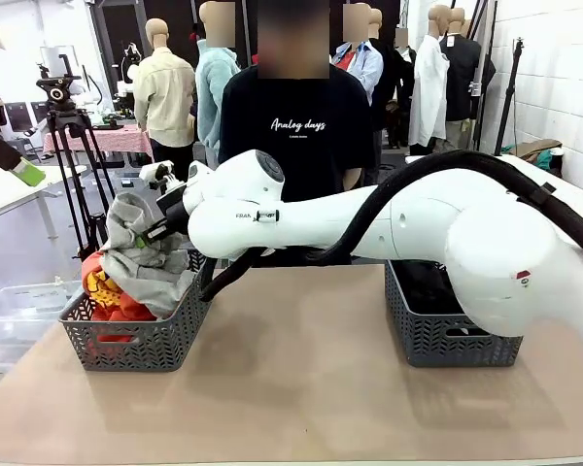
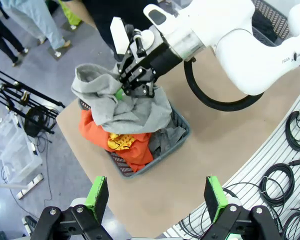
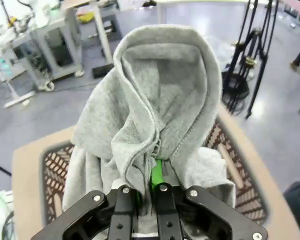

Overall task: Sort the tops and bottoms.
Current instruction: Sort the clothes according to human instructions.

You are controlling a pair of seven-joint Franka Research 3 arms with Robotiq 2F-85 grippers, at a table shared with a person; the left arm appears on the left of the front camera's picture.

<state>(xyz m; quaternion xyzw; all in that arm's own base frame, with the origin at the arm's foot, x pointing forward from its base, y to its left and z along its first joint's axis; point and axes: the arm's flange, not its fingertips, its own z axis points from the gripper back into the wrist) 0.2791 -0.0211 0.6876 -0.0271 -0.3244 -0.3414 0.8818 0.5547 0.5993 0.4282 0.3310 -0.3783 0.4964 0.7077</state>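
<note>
Right now the right gripper [image 2: 124, 91] is clenched on the grey sweatshirt [image 2: 110, 102] above the left basket [image 1: 126, 340]; the left gripper [image 2: 155, 200] hangs released, high above.

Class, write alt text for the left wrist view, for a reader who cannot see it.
The right gripper pinches a light grey sweatshirt above a grey basket holding an orange T-shirt. The left gripper hangs open over the tan table.
</note>
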